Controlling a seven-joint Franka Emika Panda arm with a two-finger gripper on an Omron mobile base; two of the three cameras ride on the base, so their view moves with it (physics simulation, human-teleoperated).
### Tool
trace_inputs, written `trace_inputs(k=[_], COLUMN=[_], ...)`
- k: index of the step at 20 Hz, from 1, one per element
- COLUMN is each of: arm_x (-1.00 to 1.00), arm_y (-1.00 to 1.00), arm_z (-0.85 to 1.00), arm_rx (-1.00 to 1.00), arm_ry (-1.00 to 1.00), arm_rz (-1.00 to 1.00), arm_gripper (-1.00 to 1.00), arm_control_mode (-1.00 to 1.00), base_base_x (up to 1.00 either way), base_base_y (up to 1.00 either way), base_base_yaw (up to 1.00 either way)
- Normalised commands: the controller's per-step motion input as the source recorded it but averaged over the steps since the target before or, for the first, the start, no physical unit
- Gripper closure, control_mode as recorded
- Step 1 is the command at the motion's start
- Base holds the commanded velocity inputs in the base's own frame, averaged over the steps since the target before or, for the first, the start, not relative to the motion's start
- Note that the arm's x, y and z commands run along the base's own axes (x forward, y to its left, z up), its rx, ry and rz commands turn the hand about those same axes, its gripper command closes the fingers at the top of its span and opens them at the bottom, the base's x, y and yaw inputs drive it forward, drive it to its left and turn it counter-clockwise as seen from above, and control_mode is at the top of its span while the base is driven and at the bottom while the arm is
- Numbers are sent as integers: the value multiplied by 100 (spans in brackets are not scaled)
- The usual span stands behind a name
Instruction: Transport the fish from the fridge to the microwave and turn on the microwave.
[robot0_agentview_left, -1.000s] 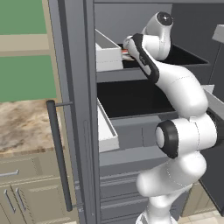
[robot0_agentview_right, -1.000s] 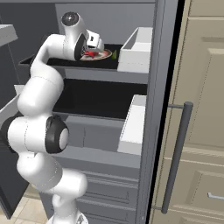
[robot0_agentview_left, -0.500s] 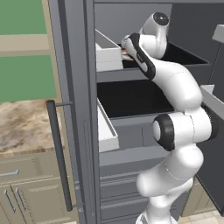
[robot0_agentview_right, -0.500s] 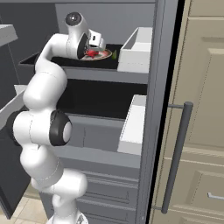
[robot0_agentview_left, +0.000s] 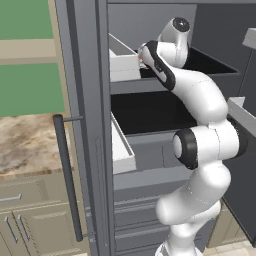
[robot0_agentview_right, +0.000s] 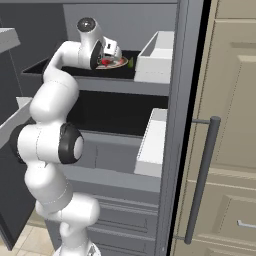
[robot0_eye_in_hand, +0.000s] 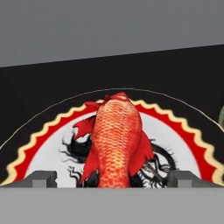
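Note:
The fish (robot0_eye_in_hand: 116, 140), red-orange and scaly, lies on a round plate (robot0_eye_in_hand: 183, 127) with a red and cream zigzag ring, on the dark upper shelf of the fridge (robot0_agentview_right: 175, 75). My gripper (robot0_eye_in_hand: 113, 179) is open and hovers right over the fish, one fingertip (robot0_eye_in_hand: 41, 178) on either side of it, holding nothing. From the right base view, the gripper (robot0_agentview_right: 107, 54) is reaching into the shelf above the fish (robot0_agentview_right: 106, 62) and the plate (robot0_agentview_right: 120, 63). In the left base view the gripper (robot0_agentview_left: 142, 57) is deep in the shelf behind a white bin. The microwave is out of view.
White door bins (robot0_agentview_right: 155, 57) (robot0_agentview_right: 150, 142) flank the shelves on the open fridge door. A small green thing (robot0_agentview_right: 131, 62) lies beside the plate. The long dark handle (robot0_agentview_left: 67, 175) stands at the left, with beige cabinets (robot0_agentview_right: 230, 150) beside it.
The hand has eased a little further into the shelf over the plate. The jaws stayed open and the fish has not moved.

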Motion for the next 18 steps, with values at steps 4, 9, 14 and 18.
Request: trace_inputs(k=[4, 9, 14, 18], arm_x=[7, 6, 10, 13], arm_y=[0, 0, 0, 0], arm_z=[-12, -12, -11, -12], arm_rx=[0, 0, 0, 0], arm_ry=[0, 0, 0, 0], arm_rz=[0, 0, 0, 0], arm_gripper=[-100, -100, -100, -100], arm_control_mode=[-100, -100, -100, -100], base_base_x=[0, 0, 0, 0], base_base_y=[0, 0, 0, 0], base_base_yaw=[0, 0, 0, 0])
